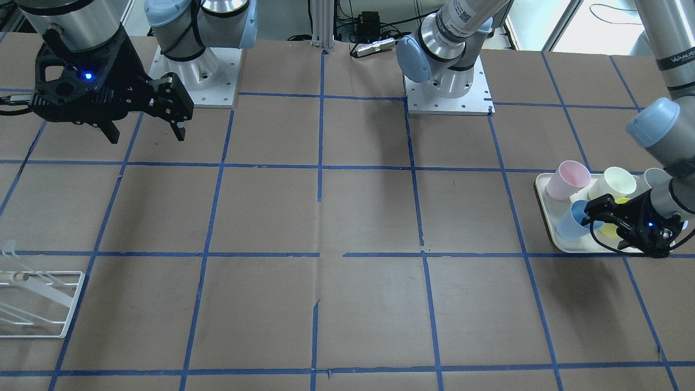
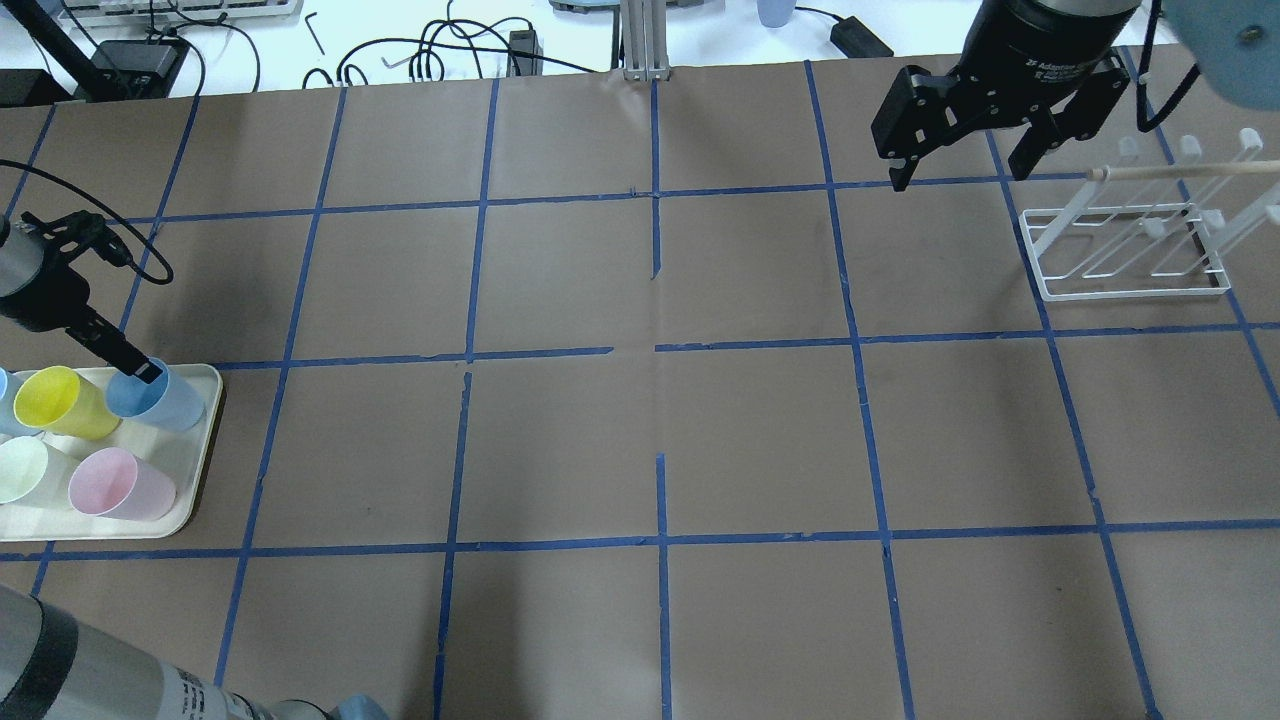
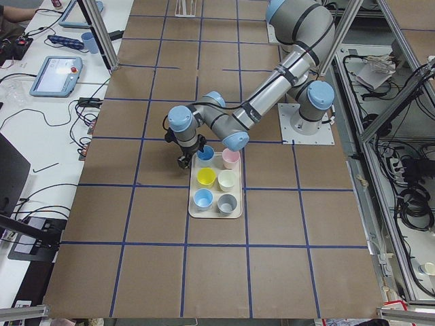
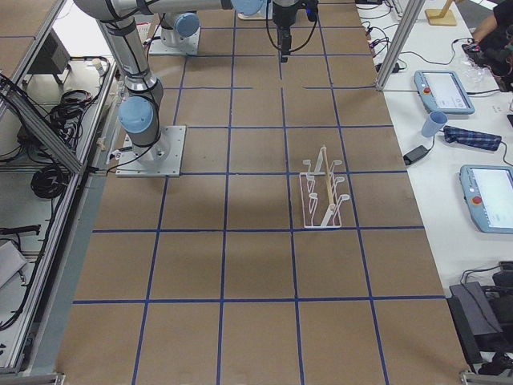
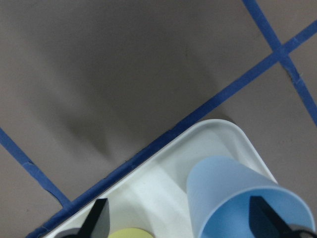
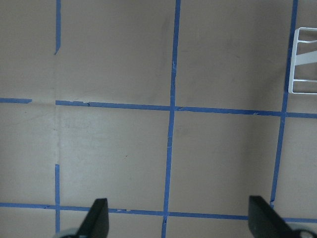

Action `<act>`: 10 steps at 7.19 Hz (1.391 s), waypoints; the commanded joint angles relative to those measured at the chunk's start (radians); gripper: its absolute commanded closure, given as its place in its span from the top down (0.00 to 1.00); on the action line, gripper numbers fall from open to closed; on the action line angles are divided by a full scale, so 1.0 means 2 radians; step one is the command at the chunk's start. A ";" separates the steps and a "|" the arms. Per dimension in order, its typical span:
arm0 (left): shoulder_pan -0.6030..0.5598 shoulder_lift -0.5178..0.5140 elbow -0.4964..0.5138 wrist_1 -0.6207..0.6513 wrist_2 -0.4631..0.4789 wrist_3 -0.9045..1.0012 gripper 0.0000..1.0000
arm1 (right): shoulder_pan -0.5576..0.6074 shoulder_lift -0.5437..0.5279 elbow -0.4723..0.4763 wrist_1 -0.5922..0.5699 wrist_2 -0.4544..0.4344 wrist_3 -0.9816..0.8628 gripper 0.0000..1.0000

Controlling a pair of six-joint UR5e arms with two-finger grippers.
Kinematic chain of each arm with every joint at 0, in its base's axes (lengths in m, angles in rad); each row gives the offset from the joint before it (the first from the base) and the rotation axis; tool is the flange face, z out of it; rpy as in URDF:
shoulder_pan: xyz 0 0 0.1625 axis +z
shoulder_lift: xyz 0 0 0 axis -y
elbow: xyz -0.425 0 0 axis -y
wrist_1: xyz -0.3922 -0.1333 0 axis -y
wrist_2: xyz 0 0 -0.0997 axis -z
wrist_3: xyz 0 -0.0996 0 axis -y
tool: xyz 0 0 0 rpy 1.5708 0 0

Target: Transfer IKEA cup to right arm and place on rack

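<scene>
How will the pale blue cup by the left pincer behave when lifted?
The pale blue cup looks like thin plastic: probably light, and its wall may flex if pinched at the rim. Its smooth, tapered side could slip in the left pincer. Tall for its base, it might tip against the yellow cup beside it.

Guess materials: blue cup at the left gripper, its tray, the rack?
IKEA cup: likely plastic, matte pale blue, thin even wall.
Tray: probably plastic too, smooth cream, rounded moulded rim.
Rack: looks like white-coated metal wire, thin rods; one peg is tan, seemingly wood.
</scene>
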 commanded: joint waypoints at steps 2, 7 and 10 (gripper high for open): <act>0.001 -0.001 -0.005 0.007 0.000 0.000 0.48 | -0.002 0.001 -0.005 -0.001 0.000 -0.005 1.00; 0.002 0.019 0.009 -0.044 -0.006 -0.002 0.00 | -0.003 0.001 -0.004 0.011 -0.004 -0.007 1.00; -0.008 0.062 0.057 -0.176 -0.112 -0.016 0.00 | -0.002 0.001 0.001 0.006 0.001 -0.001 1.00</act>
